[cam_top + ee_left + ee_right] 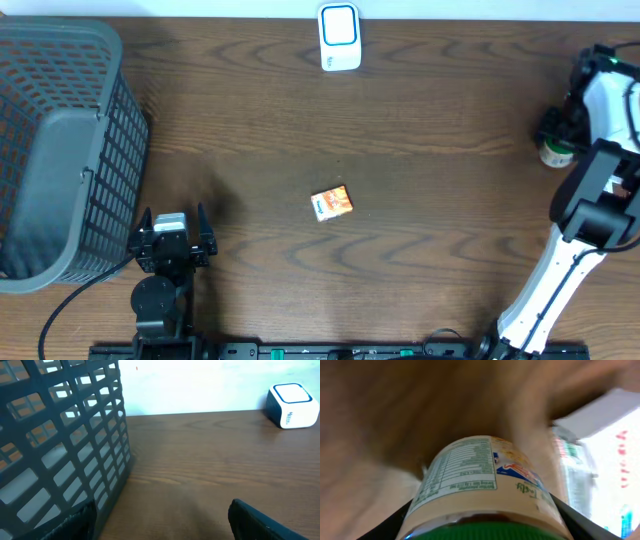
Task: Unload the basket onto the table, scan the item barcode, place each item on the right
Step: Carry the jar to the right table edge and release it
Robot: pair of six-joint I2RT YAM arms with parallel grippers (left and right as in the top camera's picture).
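Observation:
My right gripper (pixel 553 135) at the table's far right edge is shut on a jar (pixel 556 153) with a green lid. The right wrist view shows the jar (pixel 480 480) up close, with a beige label of fine print and the green lid nearest the camera. The black fingers (pixel 395 524) press on both of its sides, so the right gripper (pixel 482 520) is closed around it. The white and blue scanner (pixel 339 37) stands at the table's back middle, also visible as the scanner (pixel 292 405) in the left wrist view. My left gripper (pixel 174 212) rests open and holds nothing at the front left, its gap (pixel 160 522) over bare wood.
A large grey mesh basket (pixel 60 150) fills the left side, right beside my left gripper; its wall (pixel 65 435) looms in the left wrist view. A small orange packet (pixel 332 203) lies in the middle of the brown wooden table (pixel 400 120).

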